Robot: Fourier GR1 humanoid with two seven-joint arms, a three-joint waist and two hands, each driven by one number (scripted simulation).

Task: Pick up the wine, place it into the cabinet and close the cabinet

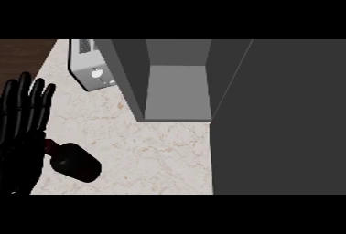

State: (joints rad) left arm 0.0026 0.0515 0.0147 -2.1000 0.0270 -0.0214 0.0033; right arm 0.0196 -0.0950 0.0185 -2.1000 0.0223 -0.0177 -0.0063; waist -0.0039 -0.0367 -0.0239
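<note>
Head view: toaster point(91, 68) beside open cabinet point(177, 91).

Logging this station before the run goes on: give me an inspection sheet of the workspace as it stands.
Surface: pale marble counter, bare in the middle.
Job's things: dark wine bottle lying on the counter at lower left; cabinet open, its inside bare.
Clutter: grey toaster-like appliance left of the cabinet.
Hands: left hand open, fingers straight, beside the bottle's neck; right hand nothing seen.
Cables: nothing seen.
Surroundings: dark cabinet door at right; wooden strip at upper left.
</note>
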